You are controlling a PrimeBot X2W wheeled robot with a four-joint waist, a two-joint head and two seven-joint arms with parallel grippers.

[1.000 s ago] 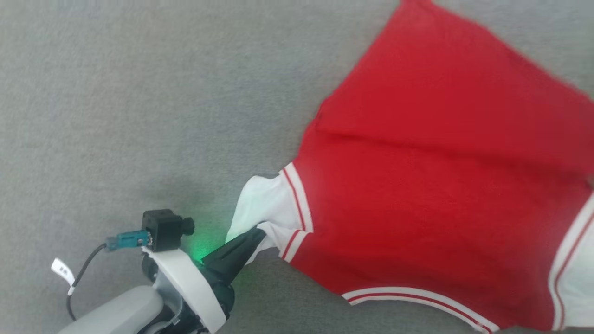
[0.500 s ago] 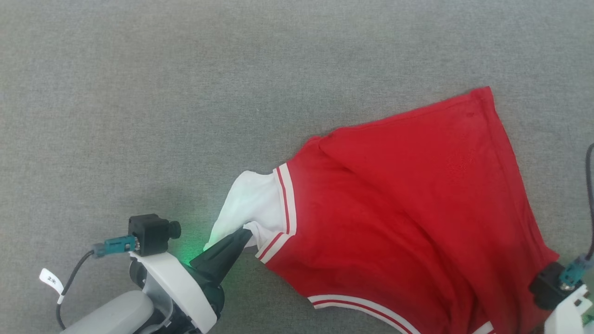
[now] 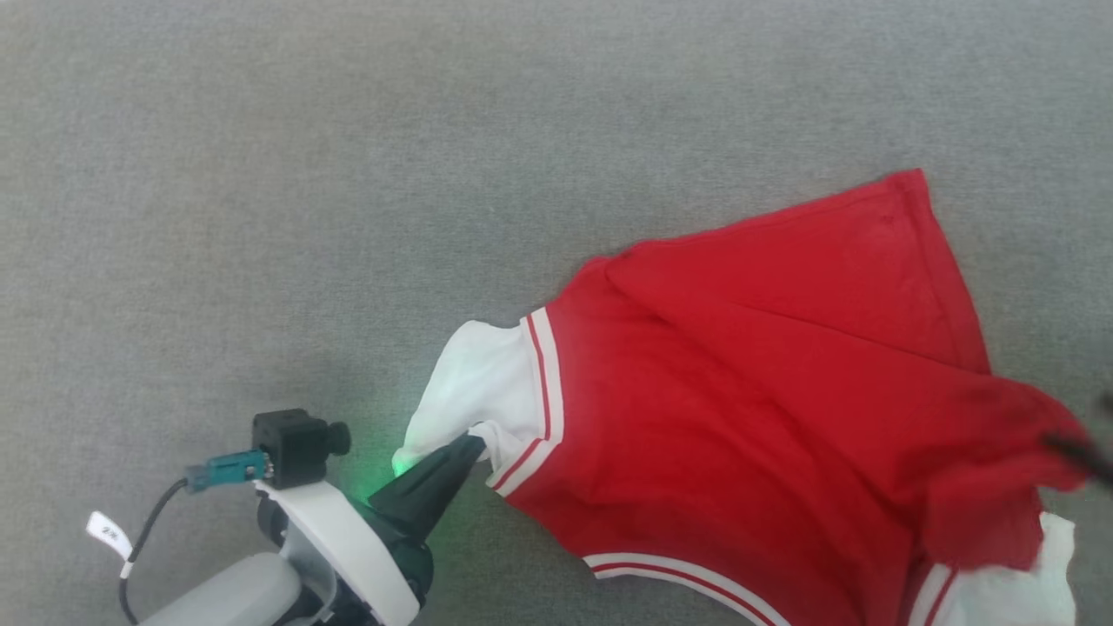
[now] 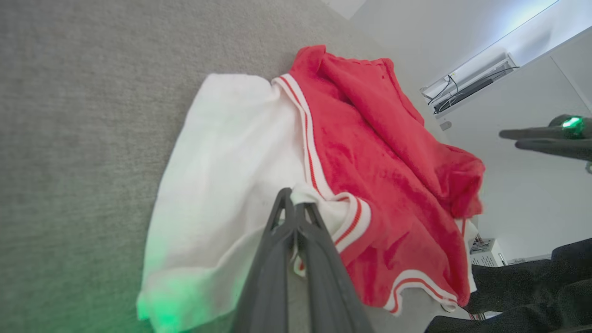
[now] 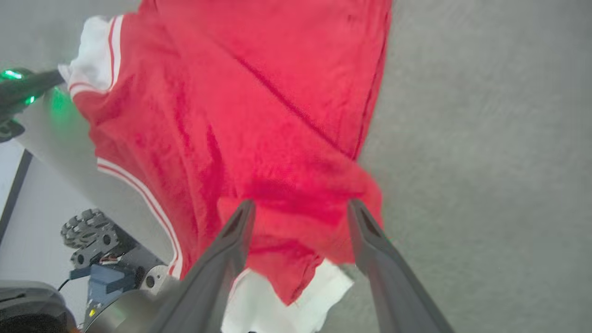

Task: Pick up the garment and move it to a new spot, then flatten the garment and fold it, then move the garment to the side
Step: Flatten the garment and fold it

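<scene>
**Left gripper pinches the sleeve, right gripper stands wide at the far corner**

The bright red soft garment [image 3: 739,409], with white sleeves and white-and-red striped bands, lies spread on the grey, carpet-like desk [image 3: 261,174]. It fans out from the left gripper [image 3: 465,445] toward the robot's right.

In the head view, the left gripper's dark fingers taper to a single point at the white sleeve [image 3: 474,382], just beside the striped cuff band. The left wrist view shows the grip itself. There the left gripper [image 4: 290,200] has its two fingers pressed together on a fold of white cloth, right where the striped band meets the sleeve. The rest of the sleeve lies flat on the desk to one side of the fingers. A green glow [image 3: 396,461] tints the sleeve's near edge.

The right wrist view shows the right gripper [image 5: 300,203] with its fingers spread wide. A bunched red corner [image 5: 305,217] of the garment sits beyond and between their tips, and a white sleeve end lies beneath it. Whether the fingers touch the cloth cannot be told from that view.

The left wrist view answers that. The right gripper [image 4: 508,138] hangs off to the side of that raised red corner, clear of the cloth, with a green light on its body. In the head view the same corner is blurred.
</scene>
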